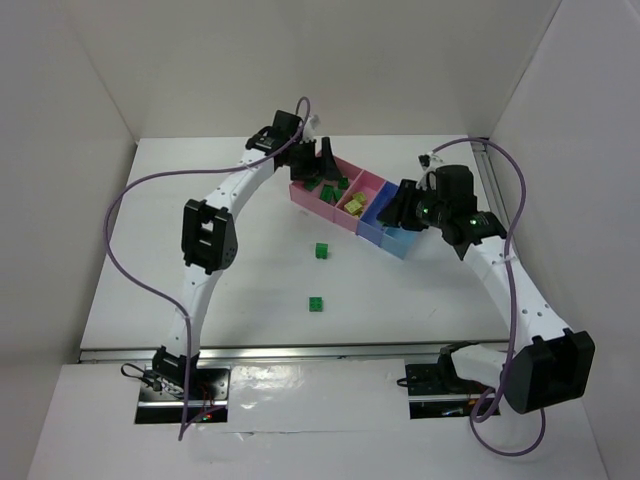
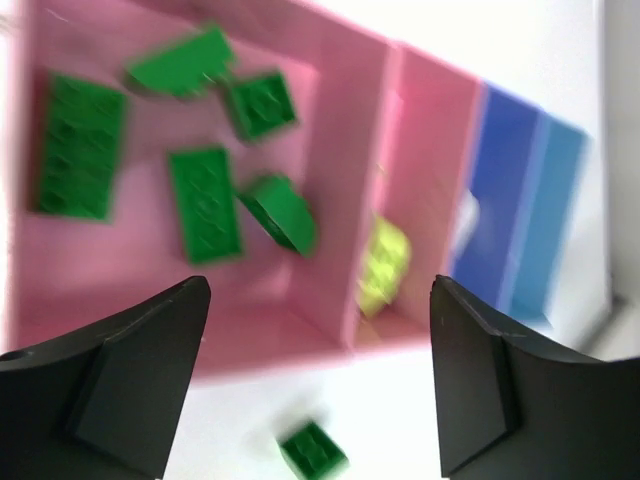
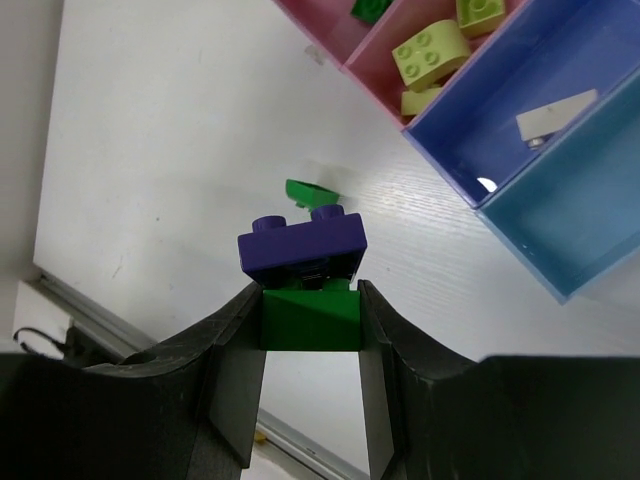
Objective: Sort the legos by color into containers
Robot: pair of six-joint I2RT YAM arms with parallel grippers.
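My right gripper (image 3: 310,300) is shut on a green brick (image 3: 310,318) with a dark purple brick (image 3: 302,247) stuck on top. It holds them above the table, near the blue tray (image 3: 500,70) and light blue tray (image 3: 570,220); in the top view it (image 1: 403,205) hovers by those trays. My left gripper (image 2: 320,290) is open and empty above the near edge of the large pink tray (image 2: 250,340), which holds several green bricks (image 2: 205,205). The smaller pink tray (image 2: 430,180) holds pale yellow bricks (image 2: 385,262).
Two loose green bricks lie on the table, one (image 1: 322,251) nearer the trays and one (image 1: 315,302) nearer the front. One also shows below my left gripper (image 2: 313,450). A small pale piece (image 3: 555,110) lies in the blue tray. White walls enclose the table.
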